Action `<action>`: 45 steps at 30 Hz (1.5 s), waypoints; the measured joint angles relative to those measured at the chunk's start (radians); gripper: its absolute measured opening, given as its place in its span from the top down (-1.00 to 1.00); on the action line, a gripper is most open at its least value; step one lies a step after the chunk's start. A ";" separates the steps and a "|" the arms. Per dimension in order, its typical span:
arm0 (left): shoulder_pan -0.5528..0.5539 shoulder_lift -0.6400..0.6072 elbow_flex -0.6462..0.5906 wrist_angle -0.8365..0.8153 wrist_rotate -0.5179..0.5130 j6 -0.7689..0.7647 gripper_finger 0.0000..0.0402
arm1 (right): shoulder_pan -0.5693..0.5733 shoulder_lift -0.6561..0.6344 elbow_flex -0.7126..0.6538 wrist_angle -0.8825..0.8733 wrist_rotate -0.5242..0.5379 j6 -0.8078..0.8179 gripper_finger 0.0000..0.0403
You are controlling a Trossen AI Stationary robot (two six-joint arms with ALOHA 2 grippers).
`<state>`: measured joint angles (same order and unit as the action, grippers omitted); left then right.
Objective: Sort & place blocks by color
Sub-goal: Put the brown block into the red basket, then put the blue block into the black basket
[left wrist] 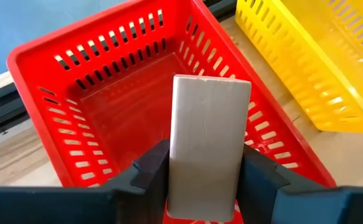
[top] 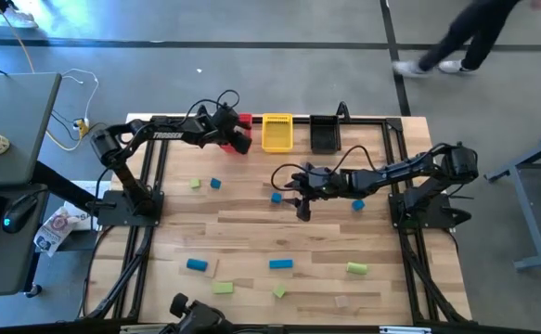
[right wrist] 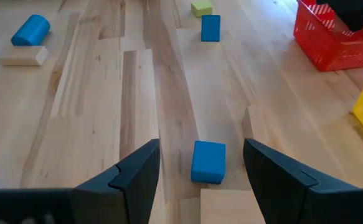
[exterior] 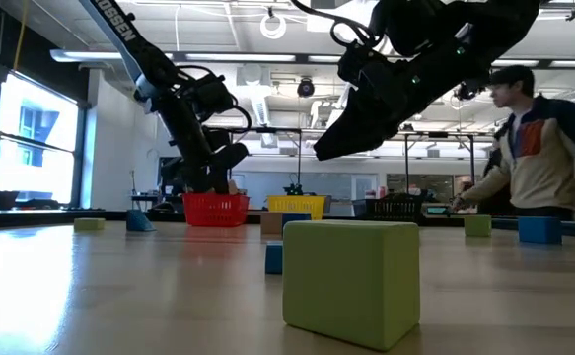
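My left gripper (left wrist: 204, 158) is shut on a pale wood bar (left wrist: 207, 124) above the red bin (left wrist: 100, 93), which stands at the table's far edge (top: 244, 121). My right gripper (right wrist: 201, 152) is open and hangs above the table's middle (top: 301, 202). A blue block (right wrist: 208, 162) lies flat on the table below the gap between its fingers, untouched. A pale wood block (right wrist: 231, 208) lies just nearer the gripper. Several more blue and green blocks lie scattered on the table, such as a blue one (top: 358, 205) and a green one (top: 356, 269). My left gripper pinches the wood bar between its two fingers by the bar's near end (left wrist: 200, 186), one finger (left wrist: 153, 168) on each long side. The fingers lie along the bar, slanting down toward the bin. The bar is lifted clear and sticks out past the fingertips over the bin's inside.
A yellow bin (top: 277, 132) and a black bin (top: 324, 134) stand to the right of the red one along the far edge. A big green block (exterior: 351, 281) sits near the low camera. A person (exterior: 534, 158) stands beyond the table. Bare wood lies in the table's middle.
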<state>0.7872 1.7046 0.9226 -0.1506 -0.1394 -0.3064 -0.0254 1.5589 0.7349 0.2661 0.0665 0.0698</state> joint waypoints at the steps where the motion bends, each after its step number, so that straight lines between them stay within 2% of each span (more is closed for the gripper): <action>1: 0.000 0.000 0.000 -0.001 0.002 0.010 0.29 | 0.000 0.001 0.000 0.001 -0.004 0.000 -0.08; 10: 0.000 0.000 0.015 -0.027 0.006 0.030 -0.03 | 0.002 0.067 -0.001 0.042 -0.007 0.018 -0.08; 16: 0.000 0.000 0.108 -0.145 0.068 0.085 -0.05 | 0.015 0.124 -0.001 0.087 0.054 0.018 -0.08; 24: -0.010 -0.014 0.240 -0.369 0.117 0.187 -0.05 | 0.015 0.208 -0.001 0.181 0.063 0.016 -0.08; 29: -0.019 -0.078 0.244 -0.449 0.128 0.214 -0.05 | 0.015 0.257 -0.001 0.231 0.090 0.019 -0.08; 35: -0.023 -0.177 0.244 -0.492 0.221 0.213 -0.05 | 0.015 0.302 -0.001 0.270 0.091 0.019 -0.08; 45: -0.051 -0.356 0.244 -0.561 0.224 0.213 -0.05 | 0.014 0.389 0.015 0.349 0.104 0.016 -0.08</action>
<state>0.7364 1.3489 1.1664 -0.7114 0.0845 -0.0933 -0.0113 1.9479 0.7496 0.6152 0.1702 0.0854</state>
